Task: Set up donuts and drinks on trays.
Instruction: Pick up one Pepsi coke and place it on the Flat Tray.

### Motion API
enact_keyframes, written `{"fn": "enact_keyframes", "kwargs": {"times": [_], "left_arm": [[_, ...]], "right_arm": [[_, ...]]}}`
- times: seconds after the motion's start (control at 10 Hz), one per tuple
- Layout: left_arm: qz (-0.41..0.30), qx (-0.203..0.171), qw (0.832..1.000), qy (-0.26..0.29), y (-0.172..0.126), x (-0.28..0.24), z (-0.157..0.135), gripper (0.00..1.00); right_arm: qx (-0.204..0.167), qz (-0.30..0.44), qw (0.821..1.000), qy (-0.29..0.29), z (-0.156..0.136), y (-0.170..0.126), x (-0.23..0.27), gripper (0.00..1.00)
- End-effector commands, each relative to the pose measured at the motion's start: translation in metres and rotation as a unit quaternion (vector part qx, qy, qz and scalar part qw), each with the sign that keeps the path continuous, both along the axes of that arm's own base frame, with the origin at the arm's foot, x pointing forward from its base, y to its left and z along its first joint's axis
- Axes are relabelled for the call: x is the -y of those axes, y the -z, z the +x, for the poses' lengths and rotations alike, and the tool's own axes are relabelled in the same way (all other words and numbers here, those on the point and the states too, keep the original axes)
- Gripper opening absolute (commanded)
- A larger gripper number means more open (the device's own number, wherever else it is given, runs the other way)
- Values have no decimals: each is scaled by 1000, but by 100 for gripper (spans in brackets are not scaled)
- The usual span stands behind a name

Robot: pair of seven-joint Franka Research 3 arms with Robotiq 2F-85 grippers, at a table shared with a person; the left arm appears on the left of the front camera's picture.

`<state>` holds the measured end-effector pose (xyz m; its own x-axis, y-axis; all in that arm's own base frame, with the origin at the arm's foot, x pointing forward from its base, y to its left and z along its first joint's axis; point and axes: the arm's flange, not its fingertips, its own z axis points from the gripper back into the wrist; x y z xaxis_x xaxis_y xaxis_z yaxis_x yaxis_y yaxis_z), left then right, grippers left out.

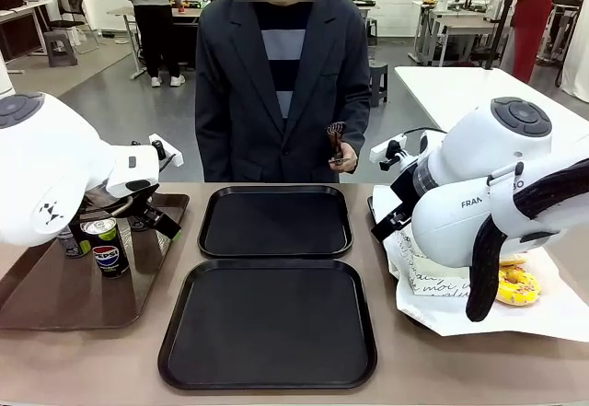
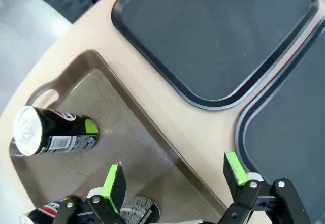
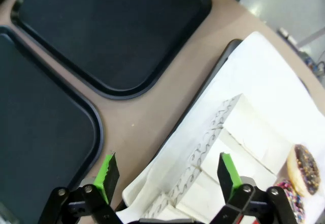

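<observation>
left gripper [image 2: 172,176]: fingers apart | right gripper [image 3: 170,176]: fingers apart | green-marked can [image 2: 53,131]: likely light, stiff, slippery; probably best pinched across its middle

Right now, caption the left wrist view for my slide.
Left gripper, jaws open, over the brown tray with cans; bare black trays beside.

left gripper [image 2: 172,172]: my fingers spread wide open, aimed downward
right gripper [image 3: 166,165]: mine's wide open too, tilted down
</observation>
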<state>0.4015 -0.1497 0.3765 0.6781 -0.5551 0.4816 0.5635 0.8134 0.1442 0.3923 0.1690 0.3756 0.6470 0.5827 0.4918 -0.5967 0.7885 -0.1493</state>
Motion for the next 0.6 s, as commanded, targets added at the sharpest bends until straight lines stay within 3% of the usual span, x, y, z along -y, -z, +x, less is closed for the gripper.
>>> {"fn": "enact_keyframes", "kwargs": {"times": [0.0, 0.1, 0.2, 0.4, 0.5], "left_arm": [[29, -10, 999, 32, -39, -15, -38, 100], [27, -64, 996, 48, -62, -31, -80, 100], [42, -102, 991, 76, -76, -44, -95, 100], [48, -184, 976, 102, -80, -59, -135, 100], [55, -198, 972, 114, -76, -63, -144, 100]], "right_arm": [[-49, -4, 999, -21, -31, -24, 12, 100], [-104, -34, 994, -13, -70, -40, 28, 100], [-123, -48, 991, 3, -94, -52, 39, 100], [-192, -99, 976, 18, -146, -64, 63, 100], [-214, -103, 971, 8, -160, -62, 69, 100]]}}
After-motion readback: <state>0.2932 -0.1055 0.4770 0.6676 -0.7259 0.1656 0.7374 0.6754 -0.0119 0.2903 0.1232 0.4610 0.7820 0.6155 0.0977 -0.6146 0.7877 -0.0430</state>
